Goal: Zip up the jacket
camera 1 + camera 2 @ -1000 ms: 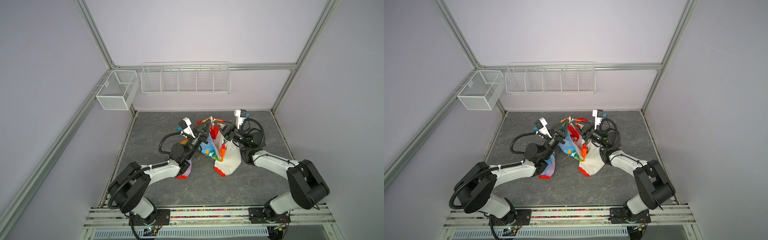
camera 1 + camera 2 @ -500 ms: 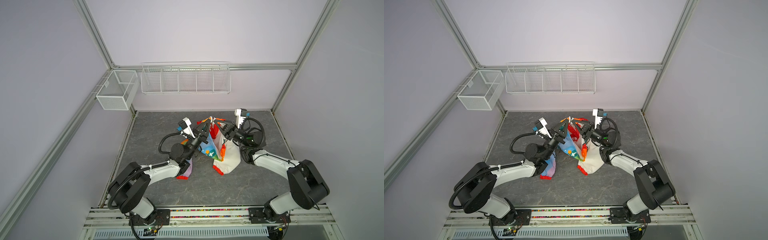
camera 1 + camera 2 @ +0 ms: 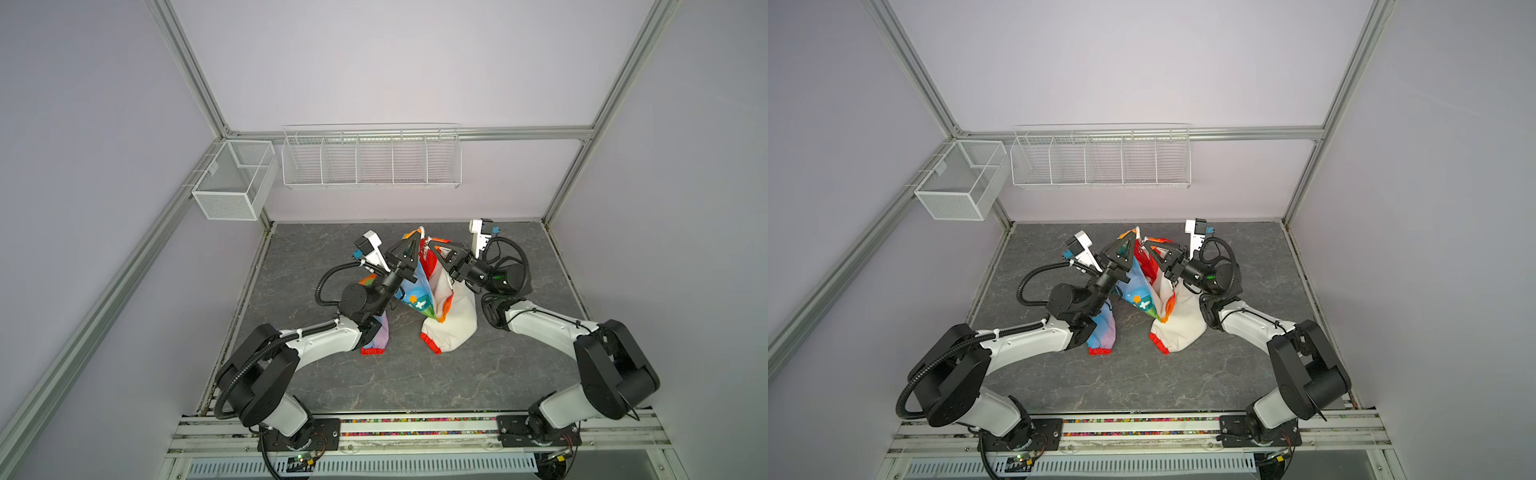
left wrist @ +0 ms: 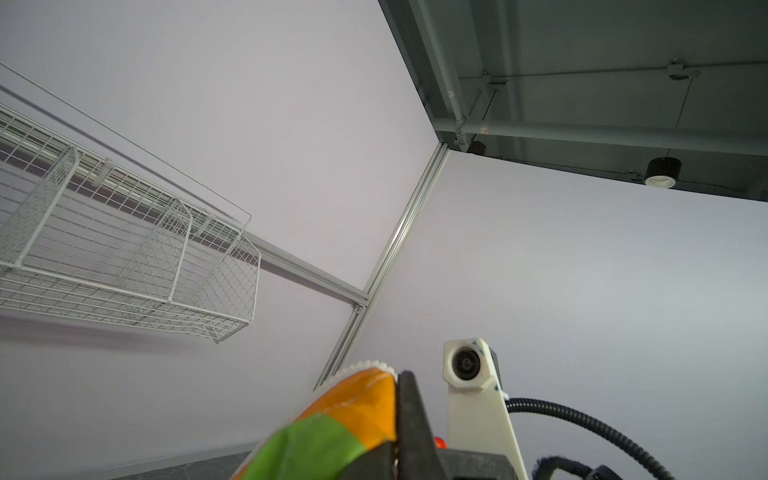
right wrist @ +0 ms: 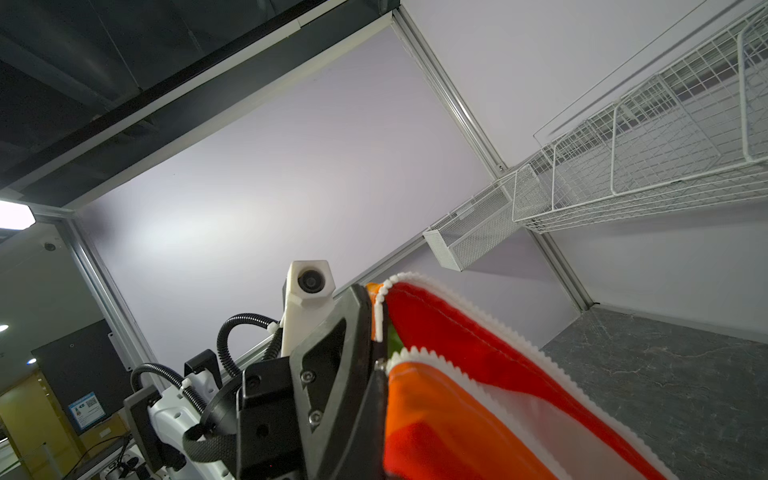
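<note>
- On the left wall, well above the table [image 3: 415,382], hangs a white mesh box [image 3: 232,187]. Beside it, on the back wall, hangs a long wire shelf [image 3: 370,162] with dividers.
- Further right, over the middle of the table, the left gripper [image 3: 414,237] is raised with its tip pointing up. Its jaws are pressed together on the upper edge of the jacket [image 3: 419,299], on the rainbow half. Both top views show this grip [image 3: 1130,237].
- From the left wrist view, the pinched part of the jacket [image 4: 345,415] is orange and green, with white teeth along its rim. It lies against a dark finger [image 4: 409,415].
- Between the two arms the jacket hangs in a bunch, lifted at the top, with its lower part on the table. The rainbow sleeve [image 3: 380,336] falls to the left, partly behind the left arm. The white sleeve [image 3: 451,328] falls to the right. Each sleeve ends in a red cuff that touches the table.
- Just beside the left gripper, the right gripper [image 3: 431,244] is also raised, and the two tips are near each other. Its jaws are closed on the jacket's edge, where the cloth is red and orange.
- From the right wrist view, two rows of the white zipper [image 5: 490,322] run apart from each other, with red cloth between them, so the zipper is not joined at this place.
</note>
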Action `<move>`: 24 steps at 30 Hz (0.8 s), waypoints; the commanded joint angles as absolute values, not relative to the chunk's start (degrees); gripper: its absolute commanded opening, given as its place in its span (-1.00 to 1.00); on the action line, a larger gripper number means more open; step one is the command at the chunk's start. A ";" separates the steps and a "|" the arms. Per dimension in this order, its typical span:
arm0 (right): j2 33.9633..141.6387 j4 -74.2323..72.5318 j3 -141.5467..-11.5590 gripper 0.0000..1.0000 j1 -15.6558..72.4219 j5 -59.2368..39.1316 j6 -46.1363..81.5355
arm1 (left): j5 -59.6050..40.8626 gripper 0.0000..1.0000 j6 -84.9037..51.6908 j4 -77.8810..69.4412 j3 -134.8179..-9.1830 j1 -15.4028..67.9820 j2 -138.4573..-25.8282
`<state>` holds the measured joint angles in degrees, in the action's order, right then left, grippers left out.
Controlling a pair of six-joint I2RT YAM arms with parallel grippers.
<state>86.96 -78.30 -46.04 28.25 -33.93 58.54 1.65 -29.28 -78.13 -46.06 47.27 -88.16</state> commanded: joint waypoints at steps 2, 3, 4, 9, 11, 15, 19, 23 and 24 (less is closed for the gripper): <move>84.99 -82.07 -45.78 -0.88 28.83 -34.19 59.05 | 0.83 -1.00 -29.20 -81.12 -47.57 47.11 -88.46; 85.06 -82.03 -45.79 -0.87 28.79 -34.10 59.05 | 0.58 -1.00 -29.34 -81.12 -47.56 47.11 -88.63; 85.08 -82.07 -45.88 -0.87 28.83 -33.95 59.00 | 0.45 -1.00 -29.61 -81.12 -47.63 47.11 -88.72; 85.25 -82.00 -46.27 -0.87 28.91 -34.09 59.10 | 0.20 -1.00 -30.30 -81.11 -47.37 47.11 -89.38; 85.25 -82.02 -46.32 -0.87 28.94 -34.18 59.15 | 0.09 -1.00 -30.58 -81.12 -47.31 47.11 -89.54; 85.30 -82.00 -46.44 -0.87 28.96 -33.79 59.13 | -0.09 -1.00 -30.85 -81.12 -47.37 47.11 -89.65; 85.34 -82.00 -46.66 -0.87 28.94 -33.75 59.15 | -0.42 -1.00 -30.89 -81.10 -46.96 47.11 -89.43; 85.43 -82.00 -46.96 -0.87 28.91 -33.24 59.41 | -0.69 -1.00 -31.20 -81.12 -46.33 47.11 -89.27; 85.56 -82.00 -47.07 -0.87 28.89 -33.13 59.43 | -0.70 -1.00 -31.43 -81.15 -46.17 47.11 -89.21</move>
<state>86.85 -78.30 -46.06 28.60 -33.89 58.57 0.40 -31.03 -78.13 -46.09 47.27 -89.27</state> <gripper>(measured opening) 0.063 0.047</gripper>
